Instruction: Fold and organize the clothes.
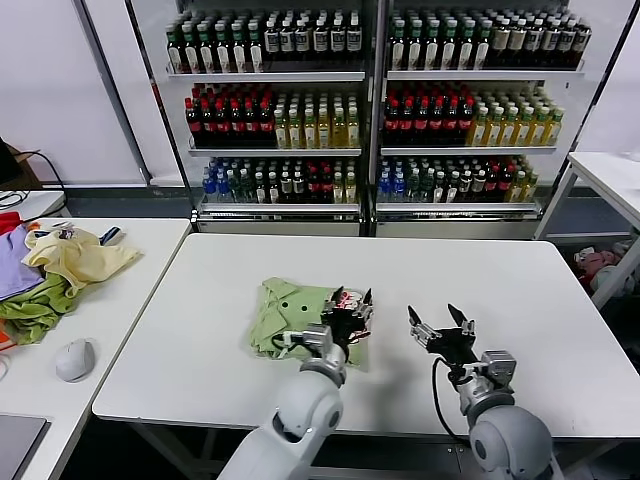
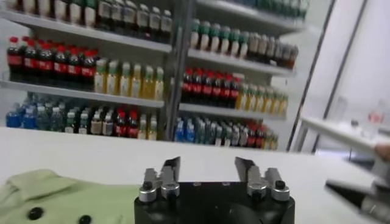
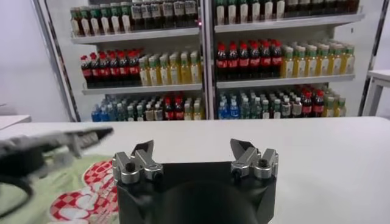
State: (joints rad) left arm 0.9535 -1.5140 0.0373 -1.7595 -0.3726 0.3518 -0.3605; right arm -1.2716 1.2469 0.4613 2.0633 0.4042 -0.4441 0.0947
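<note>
The light green polo shirt lies folded into a compact bundle near the front middle of the white table. Its buttons show in the left wrist view and its red-and-white patch in the right wrist view. My left gripper is open and empty, well above the shirt's right part by the patch. My right gripper is open and empty, over bare table to the right of the shirt. In the wrist views the left gripper and the right gripper both hold nothing.
A side table on the left carries a pale yellow garment, a darker green cloth, a purple cloth and a grey mouse. Drink coolers stand behind the table. Another white table is at the far right.
</note>
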